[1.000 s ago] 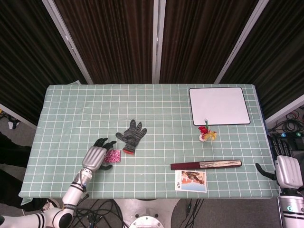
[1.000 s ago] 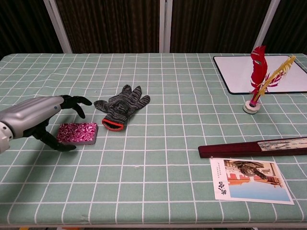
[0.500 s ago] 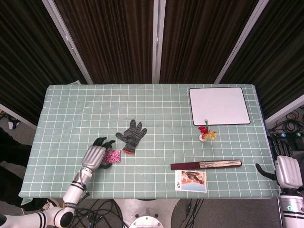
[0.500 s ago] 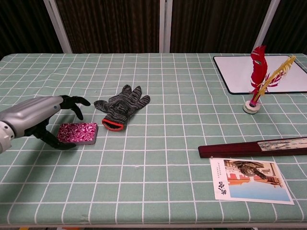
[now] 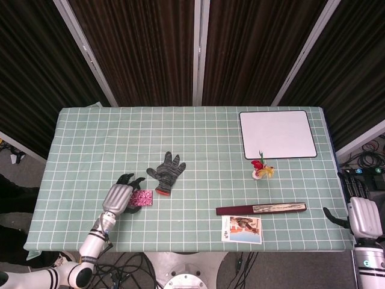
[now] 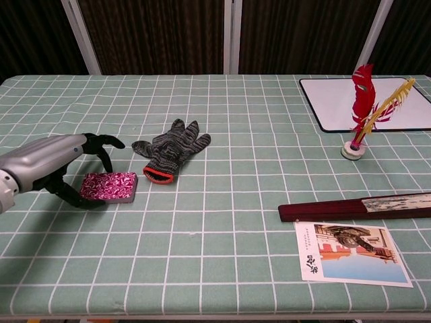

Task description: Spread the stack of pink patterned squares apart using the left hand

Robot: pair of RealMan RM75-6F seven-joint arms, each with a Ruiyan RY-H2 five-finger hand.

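The stack of pink patterned squares (image 6: 109, 186) (image 5: 142, 198) lies flat on the green checked tablecloth, front left. My left hand (image 6: 57, 169) (image 5: 122, 194) hovers at its left edge, fingers spread and curved over it, thumb low by the near-left corner. Whether the fingertips touch the stack I cannot tell. It holds nothing. My right hand (image 5: 363, 212) hangs off the table's right edge, away from everything, fingers apart.
A grey knit glove (image 6: 169, 151) lies just right of the stack. Further right are a closed fan (image 6: 357, 206), a picture card (image 6: 350, 254), a feather shuttlecock (image 6: 360, 111) and a white board (image 6: 357, 101).
My left hand has drawn slightly left and back, its fingers curling lower over the stack's left edge. The stack has not visibly moved.
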